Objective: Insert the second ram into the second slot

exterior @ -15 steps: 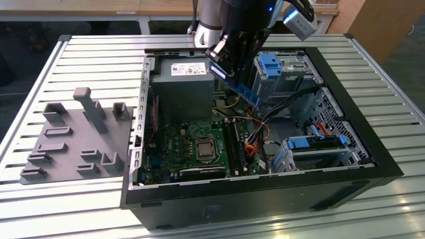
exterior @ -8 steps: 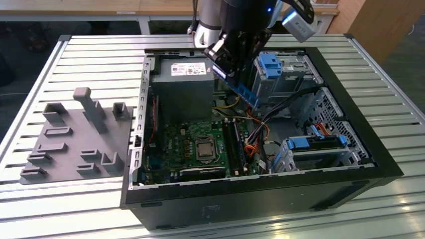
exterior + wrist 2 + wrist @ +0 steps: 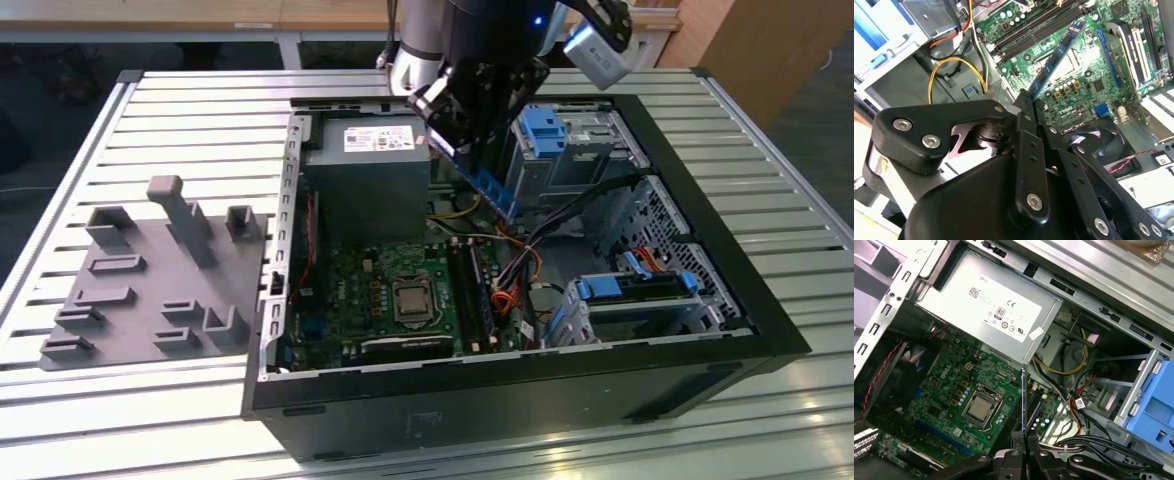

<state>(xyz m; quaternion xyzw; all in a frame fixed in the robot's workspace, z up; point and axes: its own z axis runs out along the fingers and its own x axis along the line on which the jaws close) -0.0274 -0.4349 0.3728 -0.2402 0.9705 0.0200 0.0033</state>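
End effector (image 3: 1027,100) clamped on second ram (image 3: 1060,54), above motherboard (image 3: 1094,75). Judgement: get stick parallel over memory slots (image 3: 1036,32), level, press evenly.

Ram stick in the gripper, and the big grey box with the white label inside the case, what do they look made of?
The ram stick, pinched in the gripper, looks like circuit board with a glossy blue coating: it is thin, flat and rigid. The grey box looks like bare sheet metal, dull silver with folded edges, probably steel.
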